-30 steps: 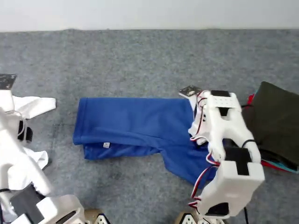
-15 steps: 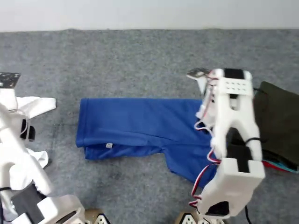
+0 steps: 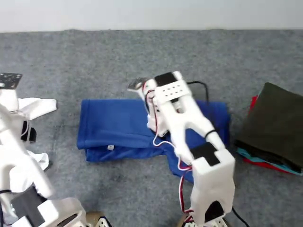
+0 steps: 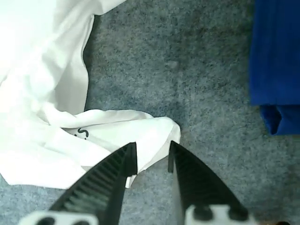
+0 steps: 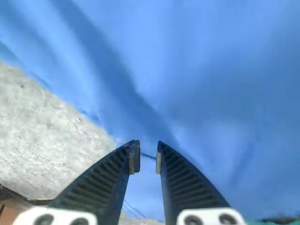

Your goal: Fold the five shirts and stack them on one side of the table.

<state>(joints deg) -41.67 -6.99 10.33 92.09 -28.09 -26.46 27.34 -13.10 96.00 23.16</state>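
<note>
The blue shirt (image 3: 113, 123) lies in the middle of the worktop (image 3: 142, 52), partly folded, its long axis running left to right. The right hand (image 3: 136, 86) sits over its middle, closed to a sliver and seemingly empty, so it's the nearer one. The left hand (image 4: 149, 157), open and empty, hangs over the white shirt (image 4: 42, 93) at the left edge, well apart. The folded stack (image 3: 274, 123) waits on the right.

Grey, carpet-like tabletop (image 3: 142, 56). Blue shirt (image 3: 113, 127) lies partly folded across the middle. White shirt (image 3: 33, 106) lies crumpled at one side edge. At the opposite edge a stack of folded shirts (image 3: 277, 123): dark one on top, teal and red edges beneath.
</note>
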